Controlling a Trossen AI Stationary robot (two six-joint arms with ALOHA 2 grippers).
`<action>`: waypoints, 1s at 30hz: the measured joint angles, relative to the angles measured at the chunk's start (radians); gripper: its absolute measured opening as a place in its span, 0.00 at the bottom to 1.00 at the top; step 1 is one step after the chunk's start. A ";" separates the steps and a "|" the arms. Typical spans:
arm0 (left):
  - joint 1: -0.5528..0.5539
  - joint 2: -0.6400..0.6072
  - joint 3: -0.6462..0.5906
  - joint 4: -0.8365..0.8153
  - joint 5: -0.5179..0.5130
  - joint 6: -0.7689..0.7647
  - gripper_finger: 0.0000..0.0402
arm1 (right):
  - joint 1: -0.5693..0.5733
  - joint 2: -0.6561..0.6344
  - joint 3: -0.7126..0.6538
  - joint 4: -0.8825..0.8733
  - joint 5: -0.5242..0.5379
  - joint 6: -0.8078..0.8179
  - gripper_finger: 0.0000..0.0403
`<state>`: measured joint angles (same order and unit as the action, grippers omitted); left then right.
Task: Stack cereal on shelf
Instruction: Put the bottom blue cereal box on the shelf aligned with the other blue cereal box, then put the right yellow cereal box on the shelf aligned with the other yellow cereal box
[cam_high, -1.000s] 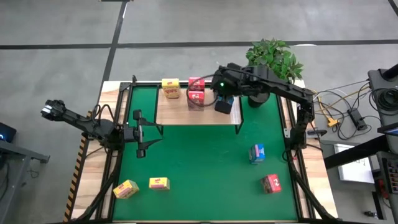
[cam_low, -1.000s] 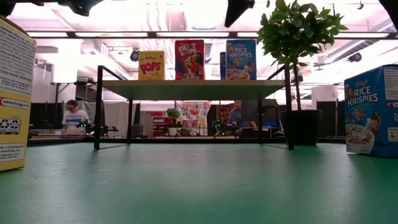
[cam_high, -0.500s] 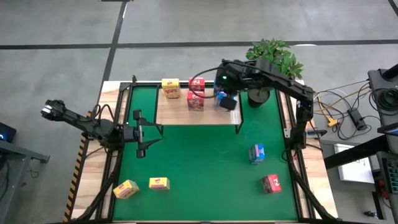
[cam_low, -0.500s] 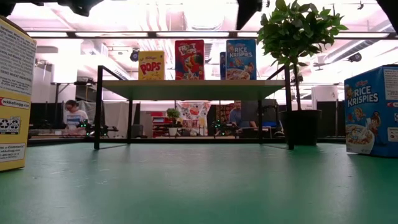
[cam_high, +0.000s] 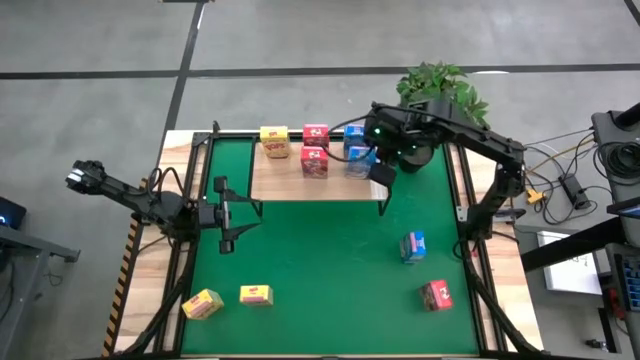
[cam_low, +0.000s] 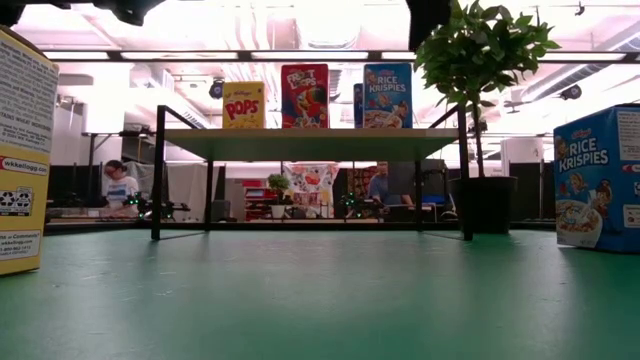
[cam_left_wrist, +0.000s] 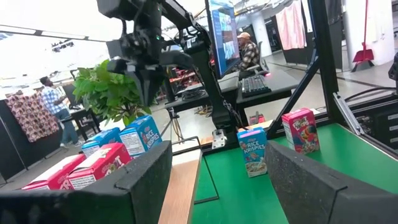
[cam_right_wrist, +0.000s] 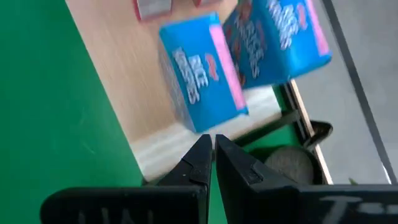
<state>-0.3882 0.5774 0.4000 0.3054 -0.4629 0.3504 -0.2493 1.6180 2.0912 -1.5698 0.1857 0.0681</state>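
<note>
The shelf (cam_high: 300, 185) is a light-wood board on black legs at the far side of the green mat. On it stand a yellow cereal box (cam_high: 274, 141), two pink-red ones (cam_high: 315, 150) and two blue ones (cam_high: 357, 152). My right gripper (cam_high: 381, 172) hangs shut above the shelf's right end, just beside the blue boxes (cam_right_wrist: 199, 71) and touching nothing. My left gripper (cam_high: 240, 215) waits open at the mat's left, level with the shelf's near edge. Loose on the mat lie two yellow boxes (cam_high: 256, 294), a blue one (cam_high: 412, 245) and a pink-red one (cam_high: 436, 294).
A potted plant (cam_high: 438, 95) stands by the shelf's far right corner, close behind my right arm. A black frame (cam_high: 190, 250) runs along the mat's sides. Open green mat (cam_high: 320, 260) lies between the shelf and the loose boxes.
My right gripper has gone from over the blue boxes toward the table's right edge, turning at the wrist, and has stayed shut. The boxes on the shelf stand as before.
</note>
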 joint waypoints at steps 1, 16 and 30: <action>0.000 0.000 0.000 0.000 0.000 0.000 0.60 | 0.000 -0.010 -0.025 0.004 0.011 0.001 0.03; 0.000 0.000 0.000 0.002 0.000 0.004 0.60 | 0.000 -0.031 -0.197 0.152 0.106 -0.043 0.03; -0.001 0.000 0.000 0.002 0.001 0.004 0.60 | 0.007 -0.032 -0.109 0.162 0.105 -0.042 0.03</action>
<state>-0.3893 0.5774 0.4000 0.3073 -0.4624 0.3543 -0.2428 1.5856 1.9819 -1.4078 0.2908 0.0265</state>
